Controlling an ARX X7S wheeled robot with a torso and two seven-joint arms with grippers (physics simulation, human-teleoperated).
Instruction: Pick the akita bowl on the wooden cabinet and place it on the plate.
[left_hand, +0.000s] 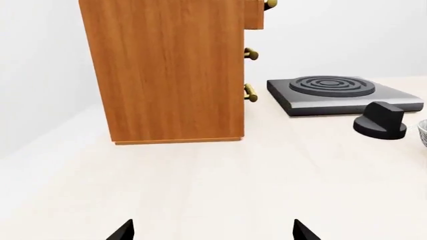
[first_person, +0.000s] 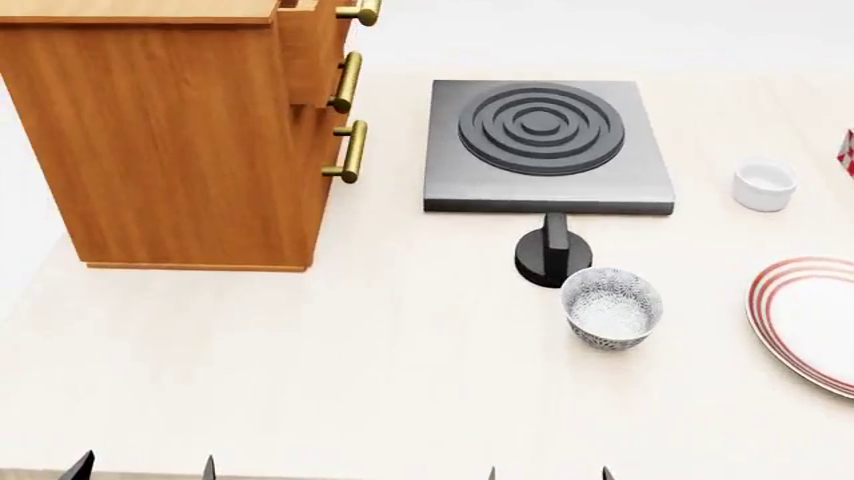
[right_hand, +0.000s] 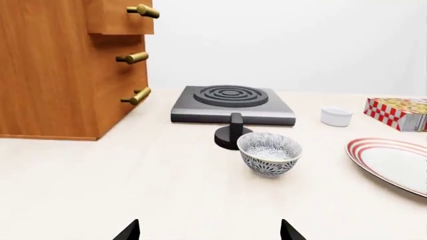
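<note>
Cabinet (first_person: 160, 130) of orange-brown wood, with brass bar handles (first_person: 346, 82), stands at the far left corner of the pale tabletop (first_person: 334, 370). Near the middle of the tabletop, not on the cabinet, we see the akita bowl (first_person: 611, 307), white with a fine dark pattern, upright and just in front of a black knob (first_person: 551, 255). Behind the knob lies a grey stove plate (first_person: 547, 145) with ringed burner. The red-ringed white plate (first_person: 814, 320) sits at the right edge, apart from the bowl.

Only the right wrist view shows most of a red-and-white checked box (right_hand: 399, 112); any writing on it is too small for us to read. A small white cup (first_person: 765, 185) appears there and in the head view. The left wrist view shows mainly the cabinet's side.

The left gripper (left_hand: 213, 232) and right gripper (right_hand: 209, 232) hover low over bare tabletop, fingertips spread wide, holding nothing.
</note>
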